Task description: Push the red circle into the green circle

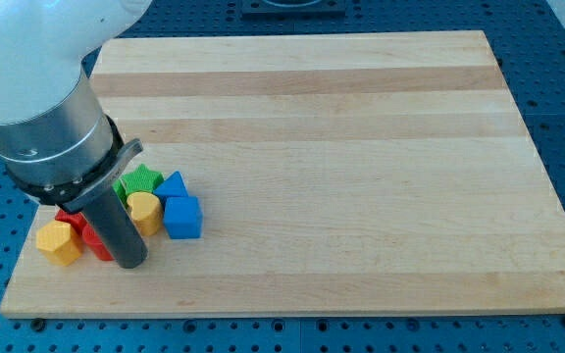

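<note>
My tip (130,265) rests on the wooden board (341,147) at the view's lower left, inside a tight cluster of blocks. A red block (93,240), shape unclear, lies just left of the rod and is partly hidden by it. A green block (139,180), star-like, sits above the rod. I cannot make out a green circle. A yellow heart (146,211) touches the rod's right side. A yellow hexagon (58,243) lies at the far left of the cluster.
A blue cube (183,218) sits right of the yellow heart, and another blue block (172,185) sits above it beside the green one. The arm's large grey body (42,108) covers the board's upper-left corner. The board's bottom edge runs close below the tip.
</note>
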Controlling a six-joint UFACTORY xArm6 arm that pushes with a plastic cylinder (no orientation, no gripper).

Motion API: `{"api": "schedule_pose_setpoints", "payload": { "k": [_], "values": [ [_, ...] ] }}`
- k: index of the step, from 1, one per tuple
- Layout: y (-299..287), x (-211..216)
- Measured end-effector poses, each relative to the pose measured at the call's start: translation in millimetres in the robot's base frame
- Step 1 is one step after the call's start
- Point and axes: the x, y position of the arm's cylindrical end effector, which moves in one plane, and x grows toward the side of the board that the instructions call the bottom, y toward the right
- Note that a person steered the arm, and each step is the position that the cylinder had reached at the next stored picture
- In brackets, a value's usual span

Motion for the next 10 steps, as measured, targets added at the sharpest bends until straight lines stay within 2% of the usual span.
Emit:
{"api": "schedule_pose_setpoints", "payload": {
  "k": [1,2,4,7,10],
  "values": [
    [16.0,28.9],
    [-15.3,45.8],
    [-31.2,38.1],
    [-31.3,3.6],
    [-31.3,3.2]
  ]
}}
